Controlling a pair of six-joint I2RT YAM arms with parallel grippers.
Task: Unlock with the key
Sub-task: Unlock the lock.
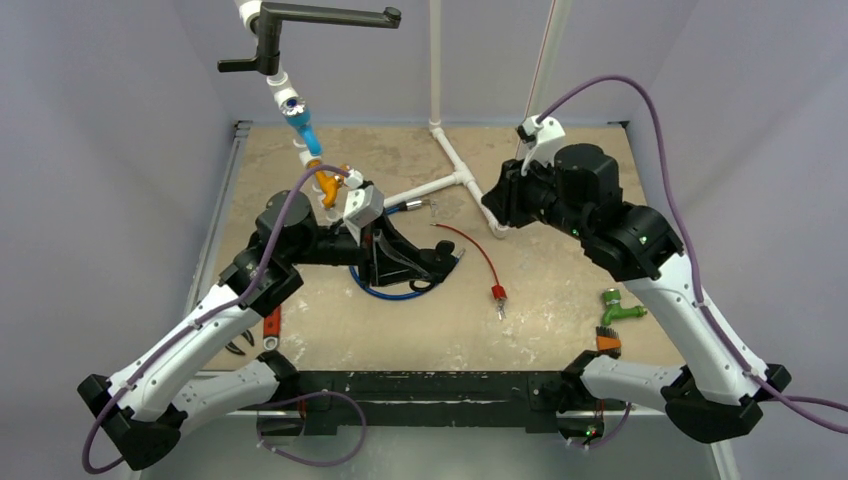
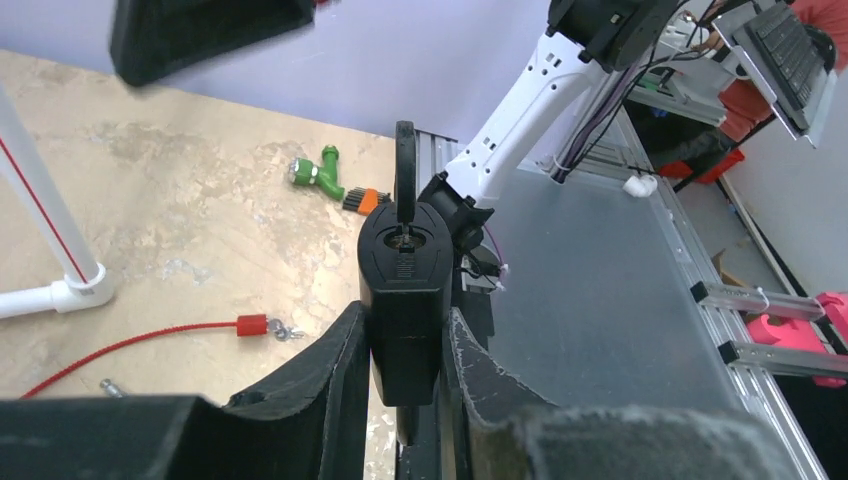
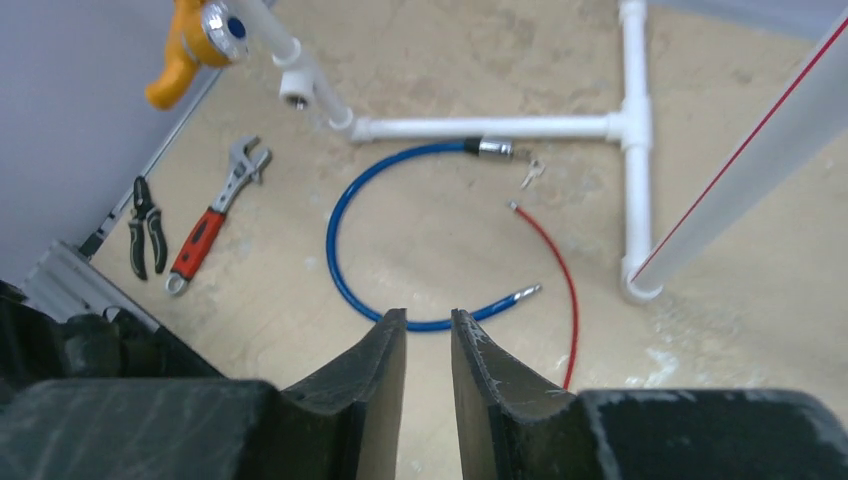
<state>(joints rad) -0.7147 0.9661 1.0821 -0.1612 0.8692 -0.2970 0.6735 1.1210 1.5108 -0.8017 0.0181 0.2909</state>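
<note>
The left gripper (image 2: 405, 335) is pinching the black lock (image 2: 405, 275). The key (image 2: 404, 165) is sticking up out of its top, across the line of the fingers. The right gripper (image 3: 428, 325) is hovering well apart, jaws nearly together and holding nothing.

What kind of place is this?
Probably a robot lab set up like a workshop: a table boxed in by plain walls, white pipes, and a wrench and pliers lying there.
</note>
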